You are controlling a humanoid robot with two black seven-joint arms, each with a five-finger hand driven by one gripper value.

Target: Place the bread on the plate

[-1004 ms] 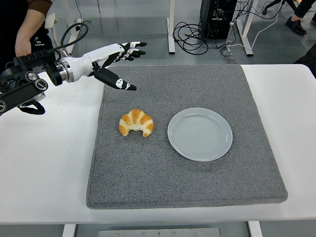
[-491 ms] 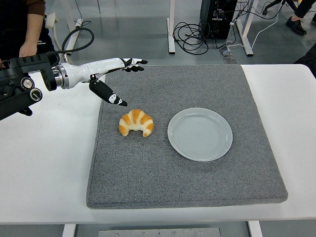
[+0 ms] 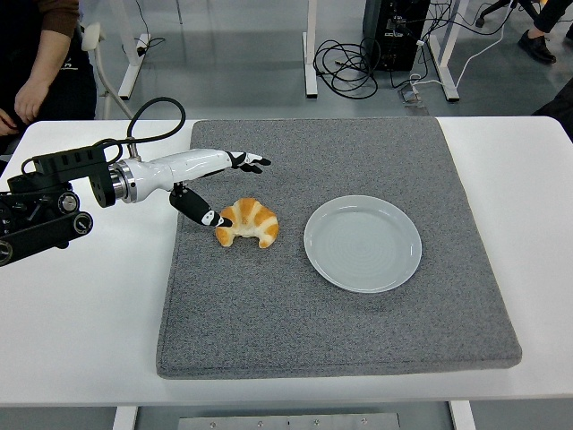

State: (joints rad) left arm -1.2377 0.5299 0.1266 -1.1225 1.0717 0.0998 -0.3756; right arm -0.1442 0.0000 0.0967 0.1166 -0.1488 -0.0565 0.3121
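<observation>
A golden croissant [image 3: 248, 223] lies on the grey mat [image 3: 331, 313], left of a pale grey-blue plate [image 3: 363, 243] that holds nothing. My left hand [image 3: 235, 190] reaches in from the left with its fingers spread open. The thumb tip touches or nearly touches the croissant's left end, and the other fingers [image 3: 251, 161] stretch out above and behind it. Nothing is grasped. The right arm does not show.
The mat covers most of the white table [image 3: 81, 305]. A person [image 3: 45, 54] stands at the top left behind the table. Cables and desk legs lie on the floor beyond the far edge.
My left hand has dropped and moved toward the near side, from above the mat's far left corner down to the croissant's left end. The croissant and plate have not moved.
</observation>
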